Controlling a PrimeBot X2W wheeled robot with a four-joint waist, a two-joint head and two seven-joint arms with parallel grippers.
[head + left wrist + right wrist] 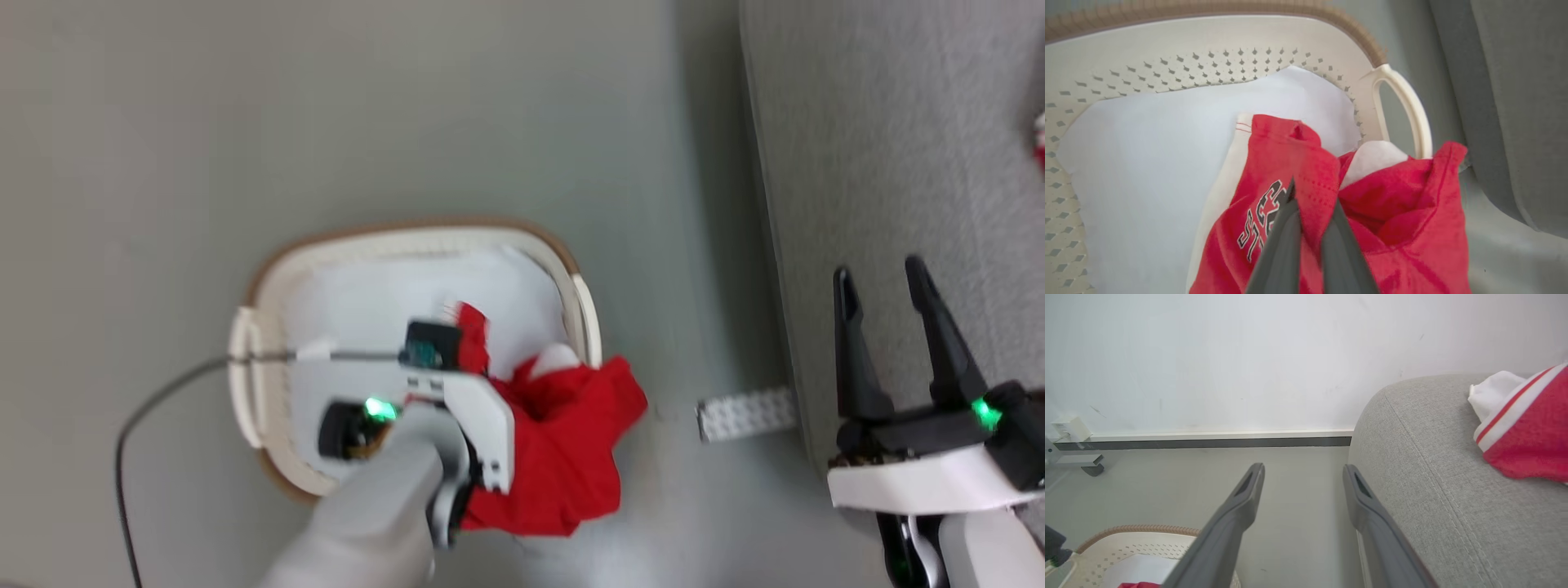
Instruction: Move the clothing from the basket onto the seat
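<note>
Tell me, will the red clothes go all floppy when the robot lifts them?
Probably floppy: the red clothing lies crumpled in folds and spills over the basket rim. It would likely dangle from the left gripper, which pinches a fold. It looks thin, so probably light.

place: I work in what looks like a home living room | right side: grey fabric sofa point(898, 147) | lower centre: laundry basket point(392, 237) on smooth grey floor point(326, 106) | upper part, right wrist view: plain white wall point(1229, 355), skirting board point(1208, 435)
</note>
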